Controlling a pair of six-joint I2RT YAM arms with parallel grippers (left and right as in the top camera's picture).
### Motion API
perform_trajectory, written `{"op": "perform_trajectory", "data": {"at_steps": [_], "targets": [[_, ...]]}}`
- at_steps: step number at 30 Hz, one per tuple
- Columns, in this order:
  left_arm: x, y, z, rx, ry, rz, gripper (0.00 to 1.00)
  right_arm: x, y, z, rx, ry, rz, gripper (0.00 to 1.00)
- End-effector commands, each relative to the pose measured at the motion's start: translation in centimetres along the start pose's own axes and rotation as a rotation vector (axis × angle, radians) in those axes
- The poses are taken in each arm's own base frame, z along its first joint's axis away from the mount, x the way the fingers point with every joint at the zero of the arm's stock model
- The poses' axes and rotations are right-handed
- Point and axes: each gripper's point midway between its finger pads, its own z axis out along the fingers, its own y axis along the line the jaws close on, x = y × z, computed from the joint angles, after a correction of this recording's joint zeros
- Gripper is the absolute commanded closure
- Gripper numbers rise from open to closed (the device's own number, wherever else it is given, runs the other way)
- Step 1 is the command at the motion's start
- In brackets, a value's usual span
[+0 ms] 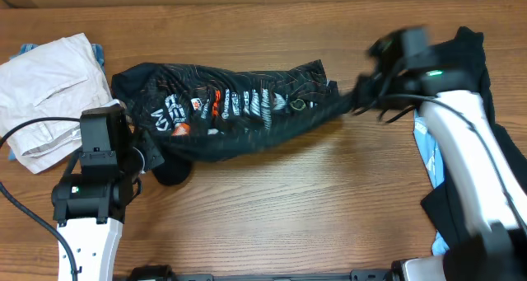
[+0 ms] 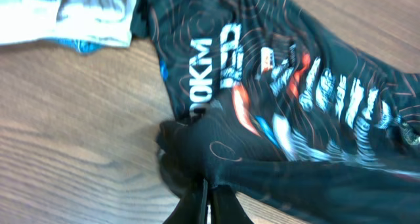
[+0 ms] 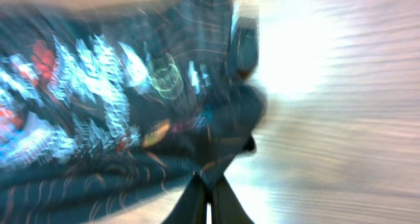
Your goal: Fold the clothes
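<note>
Overhead: see the jersey (image 1: 239, 108) slung across the middle of the surface (image 1: 288, 223), drawn into a long sagging band between two pinches. Find the left end effector (image 1: 155, 161) clamped on the bunched left end, and the right end effector (image 1: 362, 96) clamped on a tapered corner at the far right. Confirm both in the wrist views, closed tight with cloth gathered at the tips. Expect thin, light, probably slick fabric with no stiffness, likely to rope up under tension and slip from a shallow pinch. Better to take hems or shoulder seams than a wad, to spread it flat before any fold. Mind the off-white trousers (image 1: 45, 75) just beside the left end, and the plain black garment (image 1: 473, 54) with light blue cloth (image 1: 424, 145) beneath the right arm. Could snag or drag either along.
</note>
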Motion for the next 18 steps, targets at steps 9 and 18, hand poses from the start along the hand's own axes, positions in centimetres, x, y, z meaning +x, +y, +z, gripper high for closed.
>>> {"op": "perform_trajectory", "data": {"at_steps": [9,18], "targets": [[-13.4,-4.5,-17.5,0.148,-0.508,0.146,0.96,-6.5,-1.2,-26.4,0.180,-0.612,0.037,0.96],[-15.8,-5.3,-20.9,0.169,-0.583,0.140,0.96,-8.5,-1.7,-28.4,0.200,-0.679,0.050,0.96]]}}
